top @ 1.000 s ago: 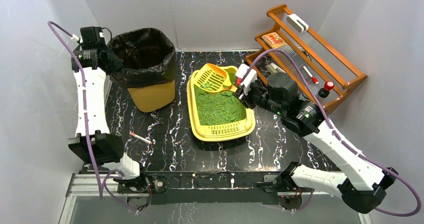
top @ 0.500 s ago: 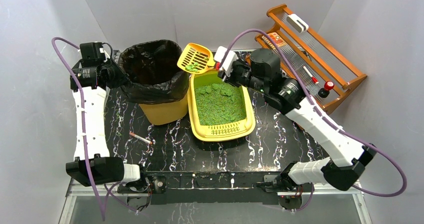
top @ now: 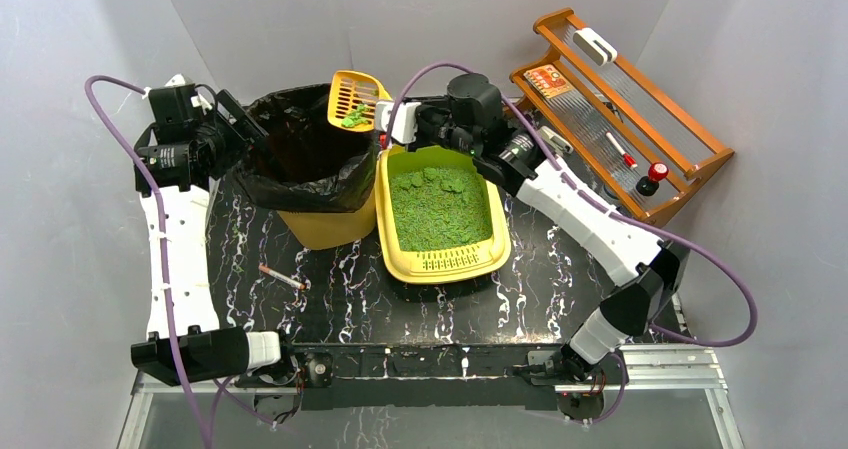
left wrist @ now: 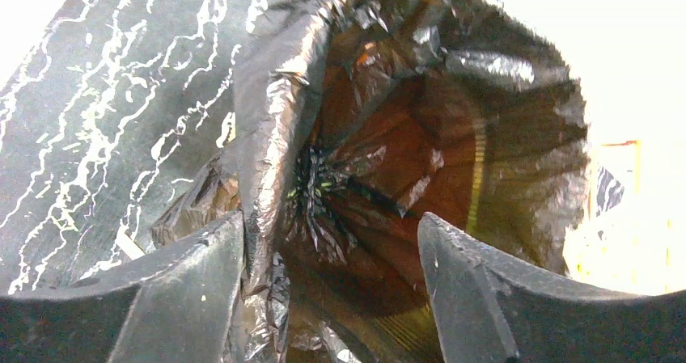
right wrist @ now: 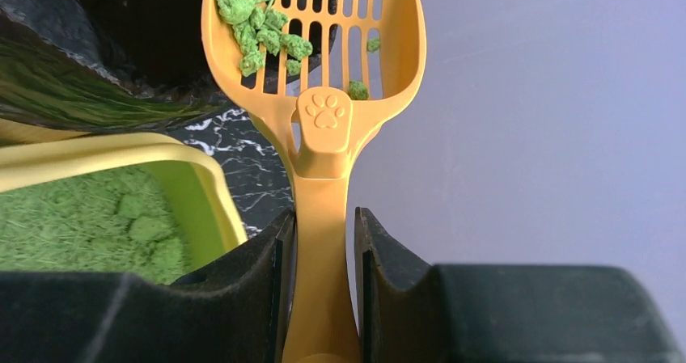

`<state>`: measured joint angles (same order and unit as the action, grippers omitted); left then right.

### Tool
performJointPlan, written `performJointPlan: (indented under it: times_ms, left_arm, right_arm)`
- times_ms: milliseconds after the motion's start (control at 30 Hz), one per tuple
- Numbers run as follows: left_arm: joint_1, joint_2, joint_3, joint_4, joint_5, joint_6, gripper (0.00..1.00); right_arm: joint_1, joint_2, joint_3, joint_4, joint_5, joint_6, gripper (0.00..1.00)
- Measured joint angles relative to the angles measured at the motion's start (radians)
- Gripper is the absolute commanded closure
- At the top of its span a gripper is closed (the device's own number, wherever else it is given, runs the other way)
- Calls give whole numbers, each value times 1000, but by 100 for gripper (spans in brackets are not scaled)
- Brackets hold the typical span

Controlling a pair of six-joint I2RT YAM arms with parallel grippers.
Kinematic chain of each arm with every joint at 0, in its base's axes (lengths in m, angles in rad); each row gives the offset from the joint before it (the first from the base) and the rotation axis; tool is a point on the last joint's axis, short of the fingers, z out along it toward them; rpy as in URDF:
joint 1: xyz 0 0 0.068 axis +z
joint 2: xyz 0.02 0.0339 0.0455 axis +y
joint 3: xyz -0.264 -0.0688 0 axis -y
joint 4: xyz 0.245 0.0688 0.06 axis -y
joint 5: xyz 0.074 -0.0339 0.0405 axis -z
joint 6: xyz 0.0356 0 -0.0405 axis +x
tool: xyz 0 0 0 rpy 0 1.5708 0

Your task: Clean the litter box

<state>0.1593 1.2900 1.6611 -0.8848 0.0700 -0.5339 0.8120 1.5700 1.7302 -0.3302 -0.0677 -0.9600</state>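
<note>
The litter box [top: 446, 265] is a yellow tray of green litter [top: 438, 209] at mid-table, its near corner also in the right wrist view [right wrist: 204, 187]. My right gripper [top: 388, 121] [right wrist: 323, 217] is shut on the handle of the orange slotted scoop [top: 352, 97] [right wrist: 322, 128]. The scoop holds green clumps [right wrist: 257, 25] over the back right rim of the yellow bin with a black bag [top: 300, 154]. My left gripper [top: 238, 127] [left wrist: 330, 221] stands open at the bin's left rim. The bag's folded edge [left wrist: 271, 145] lies loose beside its left finger [left wrist: 190, 286].
A thin white and red stick [top: 281, 276] lies on the black marbled table in front of the bin. A wooden rack [top: 690, 159] with small items and a red knob [top: 657, 172] stands at the back right. Grey walls close in on three sides.
My right arm lifted the scoop out of the litter box and swung it left over the bin's rim. My left gripper opened and let go of the bag's edge; the bin shifted right.
</note>
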Motion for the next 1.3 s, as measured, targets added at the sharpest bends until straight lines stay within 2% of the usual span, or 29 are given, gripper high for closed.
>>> performJointPlan:
  times_ms: [133, 200, 467, 733, 933, 1300]
  left_arm:
    - [0, -21, -8, 24, -82, -37, 12]
    - [0, -41, -9, 34, -127, -56, 2]
    - [0, -160, -8, 121, -277, -87, 2]
    - [0, -217, 1, 147, -372, -26, 2]
    - [-7, -220, 1, 148, -419, 20, 2]
    - [-24, -245, -9, 157, -472, 68, 2]
  right_arm:
    - [12, 35, 2, 34, -10, -170, 100]
    - [28, 50, 4, 50, -10, -264, 100]
    - [101, 108, 43, 100, 33, -642, 100]
    - [138, 123, 41, 161, 95, -997, 100]
    - [147, 124, 41, 192, 128, -1085, 100]
    - [203, 134, 42, 193, 185, -1116, 100]
